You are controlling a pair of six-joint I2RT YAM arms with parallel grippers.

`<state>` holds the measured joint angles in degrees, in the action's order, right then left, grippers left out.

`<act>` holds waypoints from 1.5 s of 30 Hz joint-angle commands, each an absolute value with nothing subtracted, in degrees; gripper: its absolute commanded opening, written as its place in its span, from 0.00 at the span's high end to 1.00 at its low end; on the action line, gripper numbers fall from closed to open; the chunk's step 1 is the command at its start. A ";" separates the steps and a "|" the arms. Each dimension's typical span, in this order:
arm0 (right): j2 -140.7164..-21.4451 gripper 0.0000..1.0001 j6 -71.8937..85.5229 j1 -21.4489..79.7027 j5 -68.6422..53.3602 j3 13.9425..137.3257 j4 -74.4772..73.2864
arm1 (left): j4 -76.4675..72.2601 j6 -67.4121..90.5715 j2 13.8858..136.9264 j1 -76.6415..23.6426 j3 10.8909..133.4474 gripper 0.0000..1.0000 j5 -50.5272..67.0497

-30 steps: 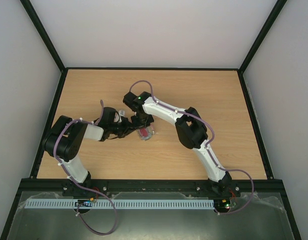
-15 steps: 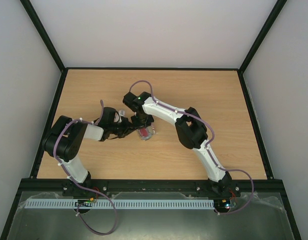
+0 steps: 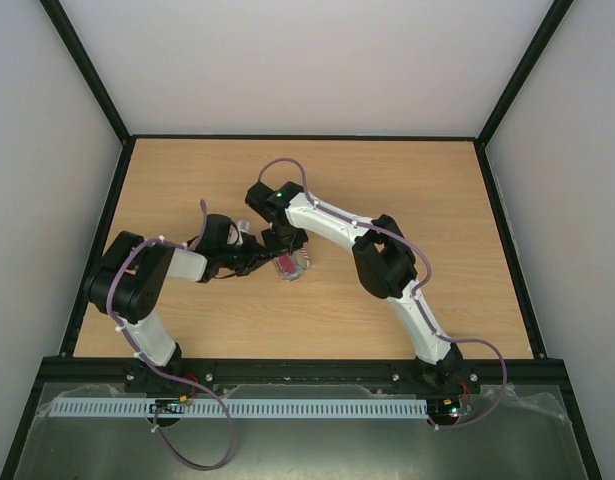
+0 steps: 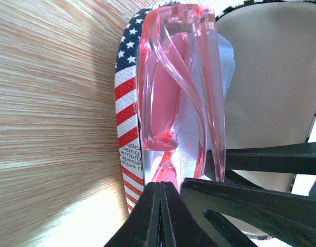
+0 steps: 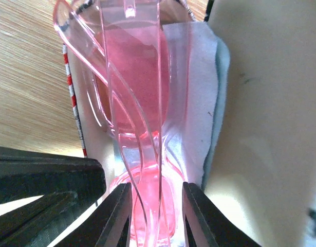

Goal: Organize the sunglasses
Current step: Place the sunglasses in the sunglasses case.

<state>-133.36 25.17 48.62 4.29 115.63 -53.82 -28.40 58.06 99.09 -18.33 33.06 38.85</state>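
Observation:
The translucent red sunglasses [image 4: 170, 92] lie folded in the open flag-print case [image 4: 128, 103], on a light blue cloth [image 4: 227, 56]. From above they show as a red patch [image 3: 289, 266] mid-table where both arms meet. My right gripper [image 5: 156, 206] is open, its fingers either side of the folded sunglasses [image 5: 134, 77] with a small gap on each side. My left gripper [image 4: 161, 206] is shut, fingertips pressed together at the case's near rim. Whether they pinch that rim is hidden.
The case's cream-lined lid [image 5: 271, 128] stands open to the right of the glasses. The left gripper's black fingers [image 5: 39, 180] crowd the right wrist view from the left. Bare wooden table [image 3: 437, 190] surrounds the case, inside a black frame and white walls.
The right gripper's jaws have spread apart off the sunglasses. Both arms and the case have stayed in place.

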 commanded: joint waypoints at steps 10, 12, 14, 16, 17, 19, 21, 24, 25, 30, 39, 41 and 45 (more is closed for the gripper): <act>-127.73 0.85 26.35 48.47 6.15 115.57 -56.00 | -27.07 57.23 98.48 -17.97 33.09 0.98 38.32; -127.79 0.90 26.17 48.51 5.94 115.61 -55.70 | -27.07 57.16 98.57 -17.97 33.06 0.98 38.31; -128.17 0.95 25.98 48.52 5.65 115.66 -55.41 | -27.07 57.22 98.57 -17.97 33.07 0.98 38.27; -128.62 0.97 25.93 48.52 5.40 115.70 -55.18 | -27.14 57.21 98.53 -17.93 33.07 0.98 38.32; -128.85 0.97 25.95 48.52 5.29 115.67 -55.00 | -27.08 57.24 98.53 -17.93 33.08 0.98 38.31; -129.17 0.98 25.91 48.60 4.99 115.72 -54.57 | -27.10 57.30 98.53 -17.93 33.06 0.98 38.31; -129.50 0.98 25.97 48.56 4.75 116.04 -54.41 | -27.10 57.23 98.44 -17.95 33.12 0.98 38.32; -129.72 0.98 25.84 48.79 4.53 116.29 -54.19 | -27.07 57.30 98.44 -17.93 33.12 0.98 38.31; -129.74 0.97 25.77 48.90 4.44 116.37 -54.07 | -27.07 57.28 98.44 -17.93 33.09 0.98 38.33; -130.77 0.97 25.58 49.22 4.11 116.73 -54.14 | -27.10 57.26 98.35 -17.98 33.18 0.98 38.35; -132.55 0.97 25.58 49.31 4.27 116.52 -53.92 | -26.89 57.13 98.17 -17.93 33.14 0.98 38.39; -132.86 0.97 25.59 49.31 4.22 116.35 -53.88 | -26.89 57.12 98.18 -17.86 33.06 0.98 38.48; -133.15 0.97 25.58 49.25 3.84 115.17 -53.22 | -26.89 57.12 98.17 -17.79 33.06 0.98 38.56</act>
<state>-131.61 25.93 48.88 4.32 115.66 -52.31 -27.88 57.89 99.09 -18.31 33.04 38.61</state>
